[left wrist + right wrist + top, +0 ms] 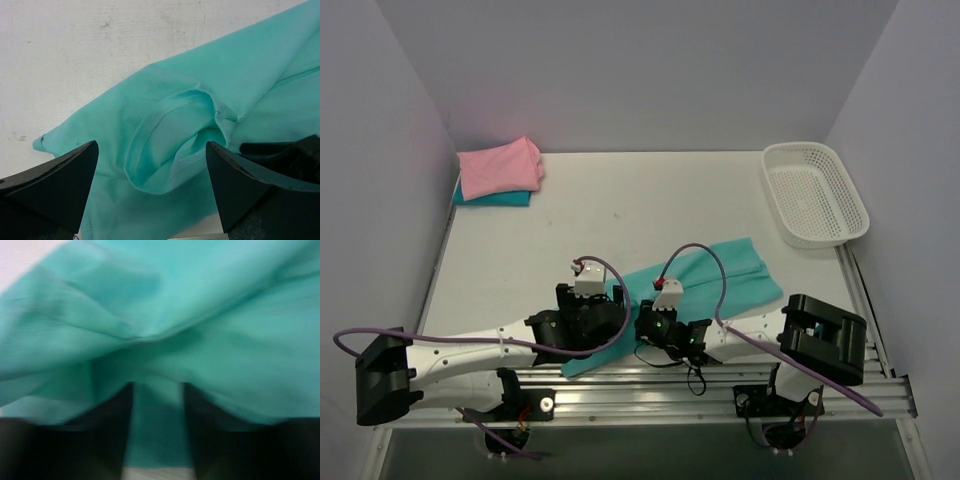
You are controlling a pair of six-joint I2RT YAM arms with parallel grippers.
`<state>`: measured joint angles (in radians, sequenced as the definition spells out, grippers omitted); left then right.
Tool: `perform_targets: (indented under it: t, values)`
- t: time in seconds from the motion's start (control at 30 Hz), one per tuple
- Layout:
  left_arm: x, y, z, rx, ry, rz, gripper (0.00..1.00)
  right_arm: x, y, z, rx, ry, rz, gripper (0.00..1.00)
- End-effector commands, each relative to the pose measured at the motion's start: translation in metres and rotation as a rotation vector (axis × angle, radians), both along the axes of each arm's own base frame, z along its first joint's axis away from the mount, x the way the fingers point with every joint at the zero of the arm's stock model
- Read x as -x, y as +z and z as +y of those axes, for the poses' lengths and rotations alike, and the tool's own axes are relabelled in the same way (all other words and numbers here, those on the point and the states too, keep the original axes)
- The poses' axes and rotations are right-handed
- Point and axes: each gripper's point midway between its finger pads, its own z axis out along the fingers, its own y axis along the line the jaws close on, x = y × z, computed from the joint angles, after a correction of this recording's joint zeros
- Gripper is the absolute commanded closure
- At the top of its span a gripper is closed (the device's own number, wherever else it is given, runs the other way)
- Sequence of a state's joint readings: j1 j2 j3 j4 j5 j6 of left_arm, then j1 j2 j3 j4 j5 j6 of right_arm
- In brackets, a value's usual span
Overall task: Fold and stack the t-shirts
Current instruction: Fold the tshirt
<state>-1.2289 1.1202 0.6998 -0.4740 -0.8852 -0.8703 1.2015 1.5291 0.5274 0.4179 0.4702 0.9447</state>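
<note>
Hovering your left gripper (151, 150) spread wide over the teal-green t-shirt (240, 65) sleeve, right gripper (157, 405) opening at a bunched fold, probably so you can flatten it before folding.

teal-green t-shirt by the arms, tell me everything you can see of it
The teal-green t-shirt is soft, thin, plain cloth. It lies rumpled in a long diagonal band on the white table, running from the near edge up toward the right. A sleeve with a stitched hem gapes open between the spread fingers of the left pincer, which is open over it. The right pincer has cloth between and over its fingers, but the blur hides whether it grips.
</note>
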Motion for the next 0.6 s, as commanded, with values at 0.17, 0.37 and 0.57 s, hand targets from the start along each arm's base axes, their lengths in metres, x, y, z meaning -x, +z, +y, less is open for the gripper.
perform_targets:
  t: [0.17,0.37,0.57]
  values:
    - [-0.006,0.001,-0.010,0.018,0.017,-0.011,0.02,0.020,0.054,0.010,0.054,-0.037,-0.127,0.17]
    - [-0.007,-0.006,-0.012,0.001,0.020,-0.002,0.02,0.043,0.097,0.017,0.045,-0.009,-0.185,0.16]
    - [-0.004,-0.013,-0.015,0.020,0.016,0.020,0.02,0.035,0.121,0.011,0.055,-0.054,-0.267,0.16]
